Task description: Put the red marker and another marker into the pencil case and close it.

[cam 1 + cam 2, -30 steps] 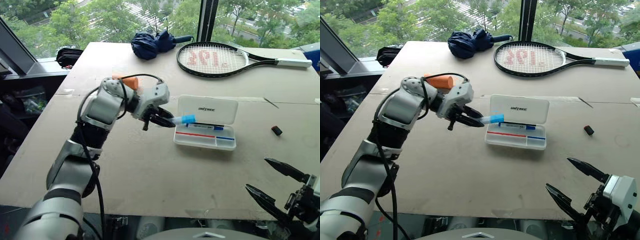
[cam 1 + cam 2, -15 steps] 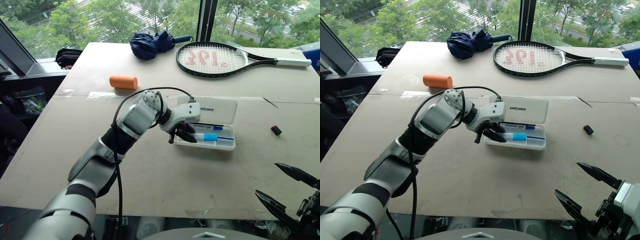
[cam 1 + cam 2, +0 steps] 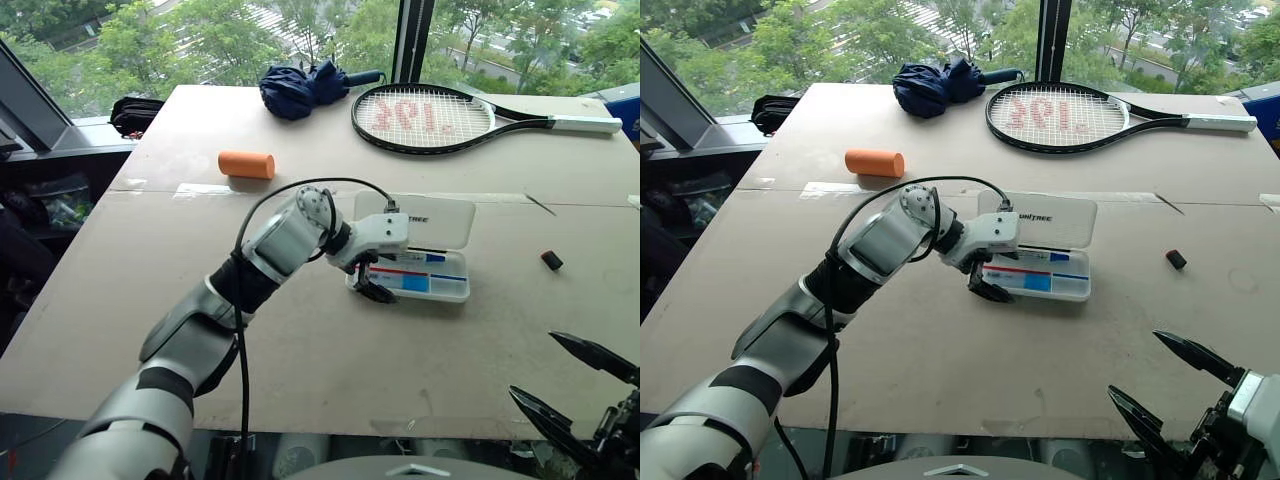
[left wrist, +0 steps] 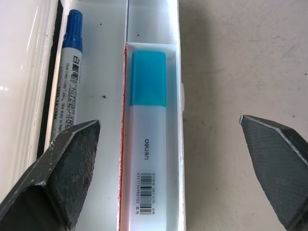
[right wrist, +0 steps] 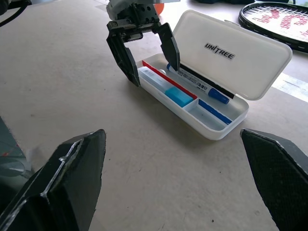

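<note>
The blue-capped marker (image 4: 147,144) is released into the case (image 3: 455,291); left gripper (image 5: 149,55) spread above it, right gripper (image 3: 1180,385) open at five o'clock; the lid awaits closing.

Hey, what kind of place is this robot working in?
Probably an indoor test or demo room, on a board-topped table beside big windows with trees outside. The props look staged: a tennis racket, a folded umbrella, an open pencil case.

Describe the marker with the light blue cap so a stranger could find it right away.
Find the open white pencil case in front of the tennis racket. The marker lies in its front compartment, between the open left gripper fingers. It is short, fat and white-bodied; the marker behind it is slim with a dark blue cap.
</note>
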Controlling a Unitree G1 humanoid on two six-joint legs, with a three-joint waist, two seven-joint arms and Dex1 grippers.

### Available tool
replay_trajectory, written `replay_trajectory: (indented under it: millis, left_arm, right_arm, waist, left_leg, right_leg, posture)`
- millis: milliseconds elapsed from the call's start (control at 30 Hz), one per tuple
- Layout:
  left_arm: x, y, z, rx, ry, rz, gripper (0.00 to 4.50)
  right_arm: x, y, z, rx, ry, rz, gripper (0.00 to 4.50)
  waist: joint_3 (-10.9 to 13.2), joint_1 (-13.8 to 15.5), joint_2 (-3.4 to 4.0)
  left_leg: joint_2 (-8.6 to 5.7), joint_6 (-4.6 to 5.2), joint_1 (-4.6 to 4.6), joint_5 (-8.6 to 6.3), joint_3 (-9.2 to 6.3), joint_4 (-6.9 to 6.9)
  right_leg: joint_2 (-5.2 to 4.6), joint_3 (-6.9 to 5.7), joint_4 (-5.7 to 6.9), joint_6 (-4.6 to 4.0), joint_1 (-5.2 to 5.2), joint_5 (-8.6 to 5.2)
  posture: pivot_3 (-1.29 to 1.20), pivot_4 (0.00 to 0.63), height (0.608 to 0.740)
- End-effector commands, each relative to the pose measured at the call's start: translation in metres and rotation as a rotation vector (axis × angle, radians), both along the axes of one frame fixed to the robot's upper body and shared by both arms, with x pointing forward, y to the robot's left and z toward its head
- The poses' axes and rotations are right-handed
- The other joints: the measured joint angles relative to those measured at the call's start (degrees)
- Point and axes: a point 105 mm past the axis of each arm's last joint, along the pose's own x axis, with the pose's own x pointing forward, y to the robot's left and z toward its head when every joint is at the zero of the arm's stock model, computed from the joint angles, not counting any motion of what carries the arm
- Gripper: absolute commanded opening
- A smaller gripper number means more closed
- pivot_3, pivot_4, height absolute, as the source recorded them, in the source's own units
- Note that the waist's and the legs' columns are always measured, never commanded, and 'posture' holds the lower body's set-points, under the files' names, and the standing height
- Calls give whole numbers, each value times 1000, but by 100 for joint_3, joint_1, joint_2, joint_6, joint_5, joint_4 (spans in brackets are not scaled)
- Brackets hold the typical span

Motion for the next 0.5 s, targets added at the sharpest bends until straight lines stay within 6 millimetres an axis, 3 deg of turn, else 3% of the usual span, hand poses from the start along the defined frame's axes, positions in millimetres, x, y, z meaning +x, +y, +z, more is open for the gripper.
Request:
replay_trajectory:
  millis: [33,200,333,500]
  left_arm:
    - [-2,2,17,-89,-10,-15,4451]
    - [-41,27,52,-394,125,-77,4451]
    - [-66,55,55,-483,172,-30,4451]
    - [-74,52,52,-543,160,34,4451]
  right_arm:
    - [3,-3,11,-25,-55,-25,4500]
    - [31,-40,6,-74,-66,-347,4500]
    - [75,-69,-10,-211,102,-546,4500]
    - [131,-90,2,-229,185,-585,4500]
  waist:
    - [0,-5,0]
    - [0,-89,3]
    - [0,-140,15]
    - [-2,12,18]
  left_leg:
    - [0,0,0,0,0,0]
    - [14,0,0,0,5,-5]
    - [18,-3,11,1,16,-5]
    - [-4,-3,3,2,6,3]
  right_leg:
    - [0,0,0,0,0,0]
    - [-3,6,-1,-1,-4,0]
    - [-10,16,2,-12,-3,-3]
    - [-21,7,-2,-11,5,-3]
  posture:
    - [0,150,730]
    - [0,150,730]
    - [0,150,730]
    - [0,150,730]
